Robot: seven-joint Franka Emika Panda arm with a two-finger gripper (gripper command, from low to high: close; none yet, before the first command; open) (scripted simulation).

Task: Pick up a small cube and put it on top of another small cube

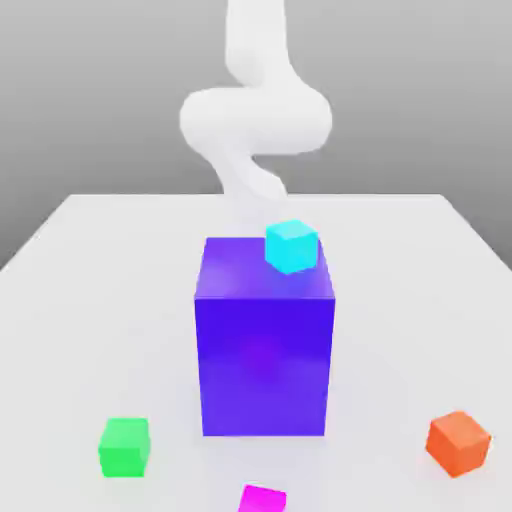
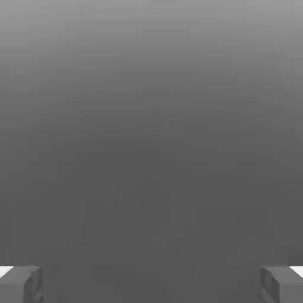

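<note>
The small magenta-pink cube point(image 1: 262, 498) lies on the white table point(image 1: 90, 300) at the near edge of the exterior view, partly cut off by the frame. A small green cube point(image 1: 124, 446) sits toward the exterior view's left and a small orange cube point(image 1: 458, 442) toward its right. A small cyan cube point(image 1: 292, 247) appears to rest on the far right part of the big blue-purple block's top. My white arm point(image 1: 255, 120) hangs behind the block, far from the magenta cube. In the hand view my gripper point(image 2: 151, 284) is open, its fingertips point(image 2: 21, 283) wide apart with nothing between them.
The big blue-purple block point(image 1: 264, 350) stands upright in the middle of the table, between my arm and the near small cubes. Bare table surface lies to both sides of it. A plain grey background lies in front of the hand camera.
</note>
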